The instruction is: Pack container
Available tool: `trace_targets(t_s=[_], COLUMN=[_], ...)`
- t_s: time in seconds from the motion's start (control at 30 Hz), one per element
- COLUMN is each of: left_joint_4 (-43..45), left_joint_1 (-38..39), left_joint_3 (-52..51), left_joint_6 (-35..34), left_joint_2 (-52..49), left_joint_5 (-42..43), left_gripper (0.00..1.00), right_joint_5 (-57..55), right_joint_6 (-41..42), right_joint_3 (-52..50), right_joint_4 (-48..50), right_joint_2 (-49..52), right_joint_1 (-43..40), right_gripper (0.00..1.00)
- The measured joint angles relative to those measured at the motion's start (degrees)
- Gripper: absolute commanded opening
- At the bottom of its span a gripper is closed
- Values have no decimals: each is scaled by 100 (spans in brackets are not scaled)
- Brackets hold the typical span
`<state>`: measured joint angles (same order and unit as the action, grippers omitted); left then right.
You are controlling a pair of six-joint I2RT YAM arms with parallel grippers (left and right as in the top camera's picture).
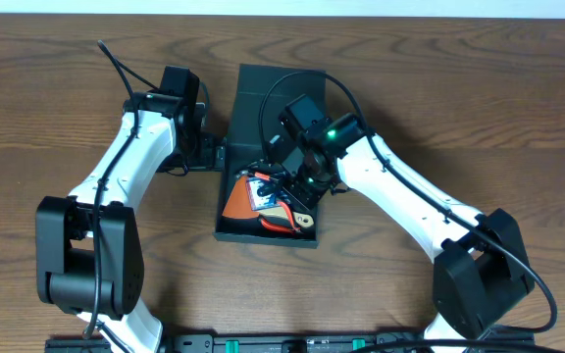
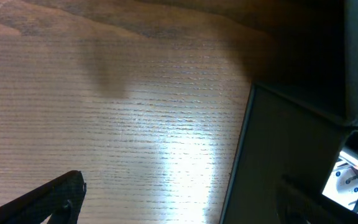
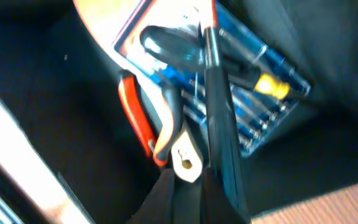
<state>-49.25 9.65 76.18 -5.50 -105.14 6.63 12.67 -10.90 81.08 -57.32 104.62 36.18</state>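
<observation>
The black container [image 1: 226,196] lies open mid-table, its flap lid [image 1: 263,86] folded back away from me. Inside are a blister pack of blue screwdrivers [image 3: 253,93] and orange-and-black pliers [image 3: 160,118]. My right gripper [image 1: 297,191] reaches down into the box. In the right wrist view it [image 3: 191,186] is shut, with a cream handle end lying below its tips. A long dark tool [image 3: 219,118] lies across the pack. My left gripper [image 1: 212,152] is open at the box's left wall [image 2: 278,143]. In the left wrist view it [image 2: 182,208] has one finger [image 2: 55,199] over bare wood.
Wood-grain table [image 1: 459,69] surrounds the box. Both white arms flank it, the left [image 1: 116,176] and the right [image 1: 410,196]. A black rail [image 1: 292,343] runs along the front edge.
</observation>
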Motion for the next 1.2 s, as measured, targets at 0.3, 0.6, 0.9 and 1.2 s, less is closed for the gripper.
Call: trace_targets(t_s=[0.3,0.6,0.9,1.2], left_joint_4=[-11,-17,-28,-39], left_joint_1=[0,0,33,33], left_joint_3=[0,0,-2,0], left_joint_6=[-2,-2,-2,-2], left_joint_2=[0,2,0,0], left_joint_5=[0,11,72,72], left_gripper=[96,96,96,96], right_joint_5=[-673,-981,-968,-857], right_joint_6=[780,1226,1631,1318], right_joint_3=[-155,-157,-160,-170], right_joint_4=[308,334,468,315], right_joint_2=[0,0,0,2], right_joint_1=[-9,-302,-603,-702], right_gripper=[10,10,11,13])
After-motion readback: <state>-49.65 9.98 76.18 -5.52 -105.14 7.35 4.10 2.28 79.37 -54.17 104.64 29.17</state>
